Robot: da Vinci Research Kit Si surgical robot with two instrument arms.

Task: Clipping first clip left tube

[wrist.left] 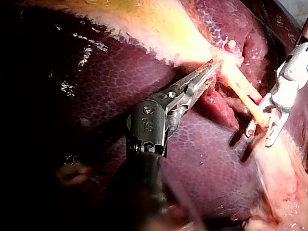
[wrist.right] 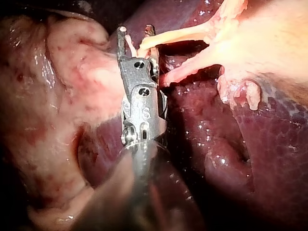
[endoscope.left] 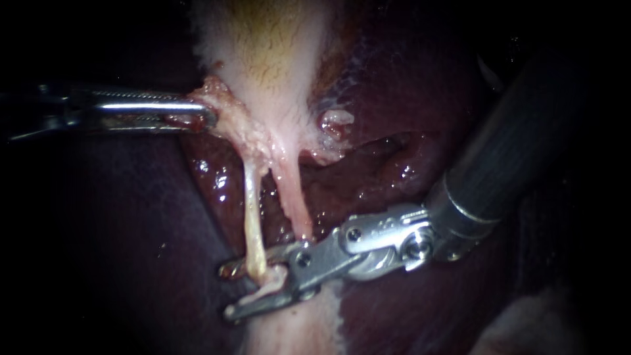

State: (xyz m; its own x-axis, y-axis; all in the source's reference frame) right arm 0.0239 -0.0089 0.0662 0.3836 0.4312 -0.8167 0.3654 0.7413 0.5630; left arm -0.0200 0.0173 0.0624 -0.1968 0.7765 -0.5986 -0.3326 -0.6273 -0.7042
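Firmly, my left instrument (endoscope.left: pixel 207 117) clamps the gallbladder (endoscope.left: pixel 263 52) at its neck, while my right instrument (endoscope.left: pixel 230 289) gapes, jaws astride the left tube (endoscope.left: pixel 253 223).

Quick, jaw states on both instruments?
Left instrument: shut on the gallbladder at its narrow end.
Right instrument: open, with the left tube between its jaws, not clamped.
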